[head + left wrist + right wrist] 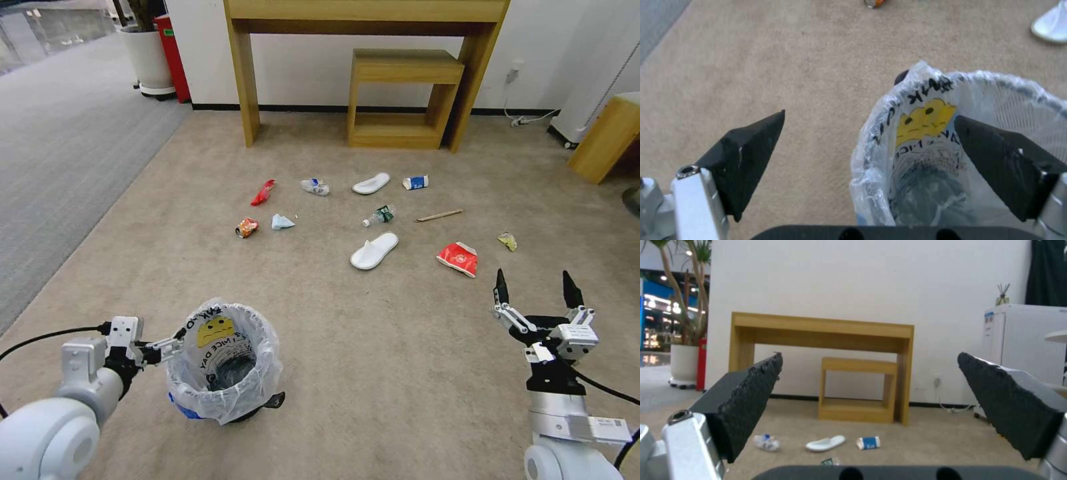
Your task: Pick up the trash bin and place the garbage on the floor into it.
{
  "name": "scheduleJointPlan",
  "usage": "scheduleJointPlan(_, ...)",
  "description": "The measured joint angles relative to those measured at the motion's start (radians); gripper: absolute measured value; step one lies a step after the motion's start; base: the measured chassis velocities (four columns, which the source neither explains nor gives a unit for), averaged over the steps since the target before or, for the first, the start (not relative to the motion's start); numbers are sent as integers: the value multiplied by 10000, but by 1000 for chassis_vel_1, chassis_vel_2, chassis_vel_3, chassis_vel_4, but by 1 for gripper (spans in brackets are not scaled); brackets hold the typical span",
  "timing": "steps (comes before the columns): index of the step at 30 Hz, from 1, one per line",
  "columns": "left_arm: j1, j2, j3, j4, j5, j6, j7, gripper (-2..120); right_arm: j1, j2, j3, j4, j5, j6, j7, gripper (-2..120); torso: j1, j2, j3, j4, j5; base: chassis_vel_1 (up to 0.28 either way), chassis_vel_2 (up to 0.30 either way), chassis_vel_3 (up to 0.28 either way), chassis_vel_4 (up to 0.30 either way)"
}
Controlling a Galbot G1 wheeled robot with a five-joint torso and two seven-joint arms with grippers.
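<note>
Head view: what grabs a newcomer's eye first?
The trash bin with its smiley-printed liner, near left, the open left gripper straddling its rim. Beyond it, litter dots the carpet before the wooden desk: two white slippers, a red-white carton. The right gripper hangs open, empty.

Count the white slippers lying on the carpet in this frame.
2. One white slipper lies near the small wooden stool, between a crushed bottle and the blue-white cup. The other slipper lies nearer the robot, left of the red-white carton.
</note>
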Motion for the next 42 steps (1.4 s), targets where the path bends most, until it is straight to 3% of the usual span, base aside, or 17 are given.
scheduleJointPlan(3, -379, -509, 235, 104, -832, -43, -592, 100, 93, -47, -110, -161, -66, 16, -8, 100, -1, 0, 0, -3, 0, 0, 0, 0, 0)
scheduleJointPlan(10, -794, -1138, 747, 627, -603, -79, -941, 100, 259, -164, -247, -351, -130, -27, 14, 100, 0, 0, 0, 0, 1, 0, 0, 0, 0)
scheduleJointPlan(18, -1278, -1063, 1324, 1674, 310, -110, -929, 100, 477, -204, -412, -783, -237, -51, 48, 100, 0, 0, 0, 0, 1, 0, 0, 0, 0)
scheduleJointPlan(33, -1819, -788, 2318, 2503, 864, -124, -1041, 99, 523, -109, -393, -1070, -382, 67, 85, 100, 0, -1, 0, 0, 1, 0, 0, 0, 0)
scheduleJointPlan(42, -1734, -625, 2639, 2860, 1086, -134, -1123, 67, 491, -40, -363, -1120, -462, 222, 93, 100, 0, 0, -1, 0, 2, 0, 0, 0, 0)
